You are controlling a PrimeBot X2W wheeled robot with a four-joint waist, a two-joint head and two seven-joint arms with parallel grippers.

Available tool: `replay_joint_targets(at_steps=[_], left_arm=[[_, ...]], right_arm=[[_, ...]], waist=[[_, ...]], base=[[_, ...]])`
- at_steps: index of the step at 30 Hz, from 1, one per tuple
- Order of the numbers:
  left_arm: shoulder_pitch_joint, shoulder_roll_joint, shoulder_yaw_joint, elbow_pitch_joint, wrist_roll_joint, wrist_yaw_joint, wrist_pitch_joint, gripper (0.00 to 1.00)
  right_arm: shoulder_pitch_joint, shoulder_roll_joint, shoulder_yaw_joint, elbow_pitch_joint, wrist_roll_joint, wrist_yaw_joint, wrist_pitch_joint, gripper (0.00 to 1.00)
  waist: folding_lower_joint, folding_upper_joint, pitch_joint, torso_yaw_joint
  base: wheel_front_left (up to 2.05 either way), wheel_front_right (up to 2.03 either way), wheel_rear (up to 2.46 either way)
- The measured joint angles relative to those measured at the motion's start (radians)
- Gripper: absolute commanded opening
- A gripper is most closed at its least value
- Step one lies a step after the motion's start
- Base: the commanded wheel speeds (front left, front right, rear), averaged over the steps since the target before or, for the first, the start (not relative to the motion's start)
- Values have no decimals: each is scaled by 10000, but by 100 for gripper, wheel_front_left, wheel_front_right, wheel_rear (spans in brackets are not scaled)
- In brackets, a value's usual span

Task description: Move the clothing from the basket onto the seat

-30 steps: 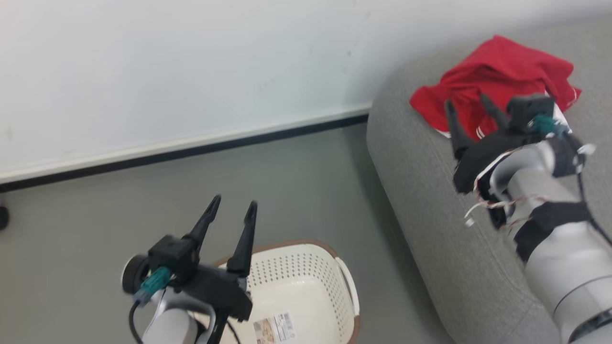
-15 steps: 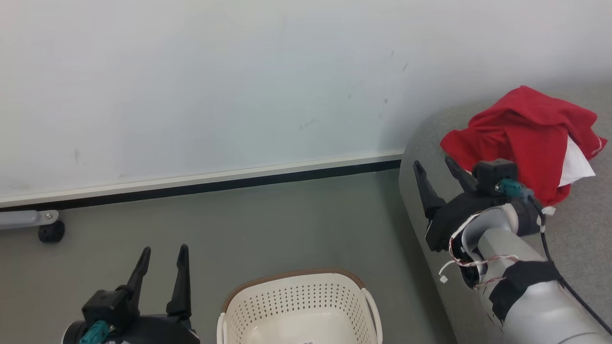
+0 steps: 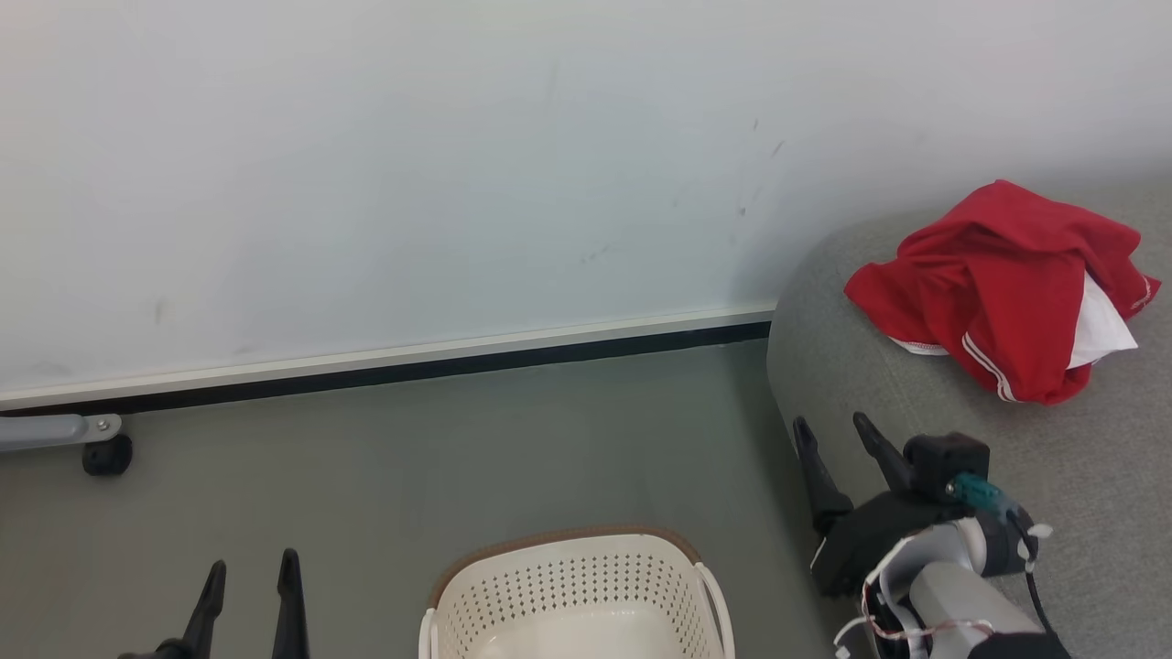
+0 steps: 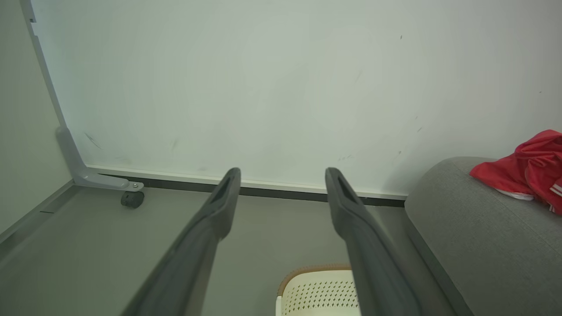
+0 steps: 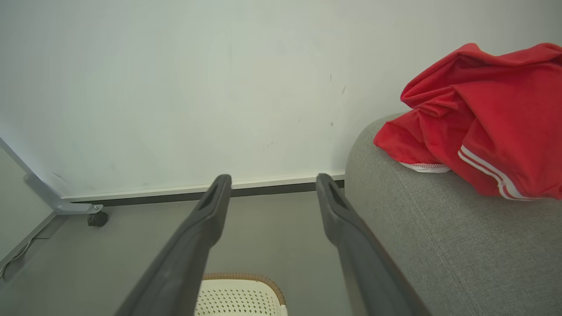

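The red clothing [image 3: 1003, 282] with white trim lies crumpled on the grey seat [image 3: 925, 412], also visible as the clothing [image 5: 483, 123] on the seat [image 5: 439, 245] and the clothing [image 4: 527, 169] on the seat [image 4: 483, 237]. The cream basket [image 3: 572, 595] stands on the floor at the bottom centre; what shows of its inside holds no clothing. My right gripper [image 3: 833, 435] hangs open over the seat's left edge, below the clothing and apart from it. My left gripper [image 3: 252, 572] is open at the lower left, left of the basket, holding nothing.
A pale wall with a dark baseboard [image 3: 412, 366] runs behind the grey floor [image 3: 458, 458]. A grey metal leg with a black caster [image 3: 105, 453] sits at the far left. The basket rim [image 5: 239, 278] shows below my right fingers.
The head camera has tilted up. My right gripper has drawn back and down from the clothing, which stays on the seat. My left gripper has sunk toward the lower left.
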State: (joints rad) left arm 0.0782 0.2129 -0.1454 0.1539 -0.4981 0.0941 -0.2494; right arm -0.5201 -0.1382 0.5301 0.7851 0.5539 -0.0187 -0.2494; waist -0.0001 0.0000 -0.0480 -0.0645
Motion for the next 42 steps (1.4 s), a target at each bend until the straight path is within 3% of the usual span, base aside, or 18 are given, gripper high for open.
replay_joint_targets(at_steps=[12, 22, 42], left_arm=[[781, 144, 416, -441, 506, 157, -2, 100], [1149, 42, 575, -757, 788, 215, -4, 100], [1350, -144, 709, -1026, 951, 261, -4, 100]], right_arm=[[2154, -203, -399, -2474, -362, -686, 0, 100], [3725, -470, -911, -4366, -644, -965, 0, 100], [4738, -548, -1409, -6077, -1327, -1058, 0, 100]], waist=[[1, 0, 51, -24], [1, 0, 130, 12], [0, 0, 127, 17]], base=[[0, 0, 0], [0, 0, 0], [0, 0, 0]])
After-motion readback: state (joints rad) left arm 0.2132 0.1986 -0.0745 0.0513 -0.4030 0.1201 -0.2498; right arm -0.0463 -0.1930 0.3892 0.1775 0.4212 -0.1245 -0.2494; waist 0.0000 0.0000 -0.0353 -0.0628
